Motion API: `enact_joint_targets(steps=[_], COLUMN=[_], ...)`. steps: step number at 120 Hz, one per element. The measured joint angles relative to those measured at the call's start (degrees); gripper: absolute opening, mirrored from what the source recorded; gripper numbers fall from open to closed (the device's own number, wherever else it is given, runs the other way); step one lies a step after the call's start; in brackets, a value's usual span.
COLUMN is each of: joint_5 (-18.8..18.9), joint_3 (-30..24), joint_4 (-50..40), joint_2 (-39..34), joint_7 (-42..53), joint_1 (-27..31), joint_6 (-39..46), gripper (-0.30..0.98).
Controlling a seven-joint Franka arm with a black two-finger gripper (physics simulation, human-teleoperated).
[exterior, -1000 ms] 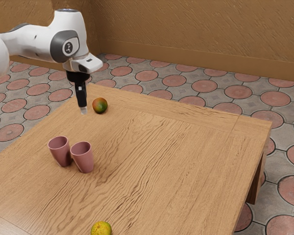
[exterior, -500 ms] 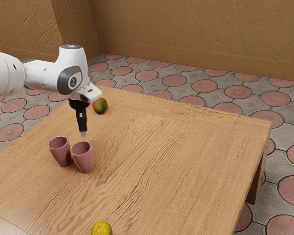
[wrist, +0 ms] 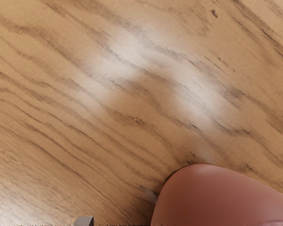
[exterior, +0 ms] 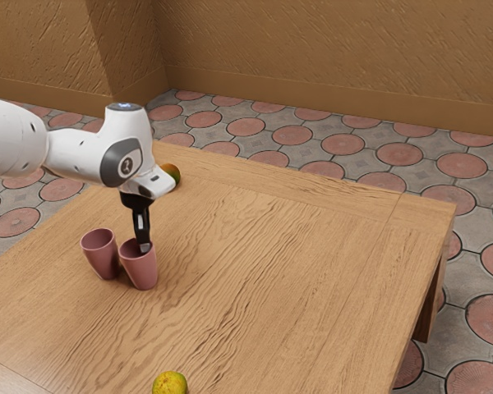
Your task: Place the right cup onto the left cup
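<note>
One smooth, tapered pink cup (exterior: 140,271), mouth just below the black gripper (exterior: 145,245).
Matching pink cup (exterior: 102,258) beside it; cannot tell gripper spread from pressed together.

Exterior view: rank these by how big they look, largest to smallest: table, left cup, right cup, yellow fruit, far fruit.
1. Table
2. Left cup and right cup: look alike, so not ranked
3. Yellow fruit and far fruit: unsure; the picture's edge cuts the first, the arm partly hides the second
</note>
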Motion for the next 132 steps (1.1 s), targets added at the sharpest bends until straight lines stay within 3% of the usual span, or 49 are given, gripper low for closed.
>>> enact_joint_targets(steps=[16,38,87,132], joint_5=[-0.11,-0.16,0.28,-0.28], joint_3=[-0.02,-0.02,-0.02,0.49], joint_4=[-0.75,-3.03,-3.64,-1.61], joint_2=[-0.28,-1.62,-7.05,-13.63], joint_7=[-0.08,-0.64,-1.00,-1.51], joint_1=[0.09,0.20,0.79,3.09], joint_6=[0.51,1.12,3.15,-1.73], gripper=[0.03,-0.05,-0.10,-0.10])
